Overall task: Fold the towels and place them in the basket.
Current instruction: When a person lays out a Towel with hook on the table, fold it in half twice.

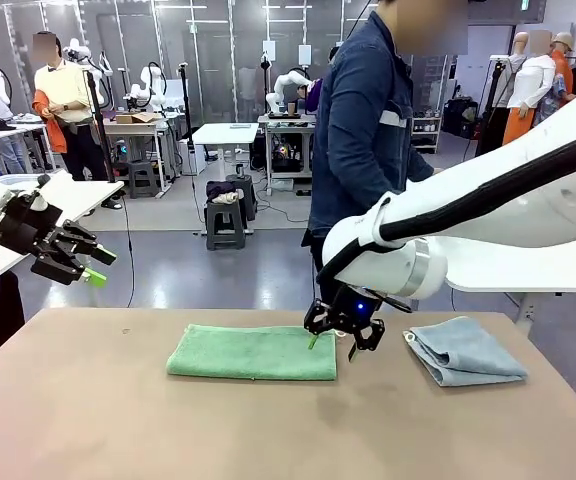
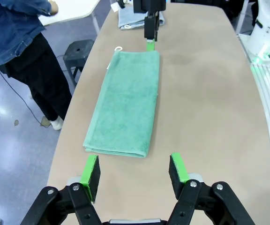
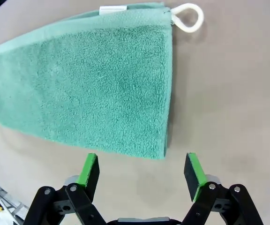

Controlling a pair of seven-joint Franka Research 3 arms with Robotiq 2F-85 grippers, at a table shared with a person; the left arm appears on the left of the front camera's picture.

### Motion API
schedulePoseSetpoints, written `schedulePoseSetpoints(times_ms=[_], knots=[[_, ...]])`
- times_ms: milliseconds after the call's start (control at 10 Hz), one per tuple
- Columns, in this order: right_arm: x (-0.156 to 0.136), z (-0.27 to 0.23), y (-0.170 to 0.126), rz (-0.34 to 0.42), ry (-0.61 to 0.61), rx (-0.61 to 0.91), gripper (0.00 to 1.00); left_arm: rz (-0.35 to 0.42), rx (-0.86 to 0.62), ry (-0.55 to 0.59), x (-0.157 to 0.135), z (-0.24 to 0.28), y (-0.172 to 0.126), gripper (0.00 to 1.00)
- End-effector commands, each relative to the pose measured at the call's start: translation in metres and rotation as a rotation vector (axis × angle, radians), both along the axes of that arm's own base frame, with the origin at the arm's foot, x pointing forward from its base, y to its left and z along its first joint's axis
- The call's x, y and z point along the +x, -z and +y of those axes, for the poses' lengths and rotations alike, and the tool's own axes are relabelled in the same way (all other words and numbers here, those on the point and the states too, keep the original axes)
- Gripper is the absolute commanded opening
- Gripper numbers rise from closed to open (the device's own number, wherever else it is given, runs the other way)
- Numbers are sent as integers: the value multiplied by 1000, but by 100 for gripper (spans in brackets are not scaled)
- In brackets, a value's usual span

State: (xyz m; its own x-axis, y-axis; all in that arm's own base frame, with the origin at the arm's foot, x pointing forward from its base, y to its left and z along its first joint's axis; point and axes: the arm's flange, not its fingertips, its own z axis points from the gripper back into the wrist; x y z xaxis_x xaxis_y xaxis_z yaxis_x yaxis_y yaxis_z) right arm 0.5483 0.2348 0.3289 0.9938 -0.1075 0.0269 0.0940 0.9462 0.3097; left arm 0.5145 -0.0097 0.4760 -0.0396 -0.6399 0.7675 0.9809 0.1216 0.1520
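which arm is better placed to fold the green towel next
Probably the right. Its open hand hangs low right at the end of the green towel, near the white loop. The left hand, also open, is raised off the table's left edge, well back from the towel.

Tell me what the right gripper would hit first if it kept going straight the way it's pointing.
Probably the green towel: the open right gripper points down at its short end, though bare table lies just beside that edge.
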Motion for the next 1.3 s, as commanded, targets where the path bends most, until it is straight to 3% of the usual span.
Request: schedulePoseSetpoints(times_ms=[0, 400, 1200], knots=[[17, 19, 0, -7, -33, -100, 91, 2, 13, -6, 1, 0, -3, 75], [41, 23, 16, -48, -42, -202, 91, 2, 13, -6, 1, 0, -3, 75], [55, 34, 37, -23, 21, -225, 89, 2, 13, -6, 1, 0, -3, 75]])
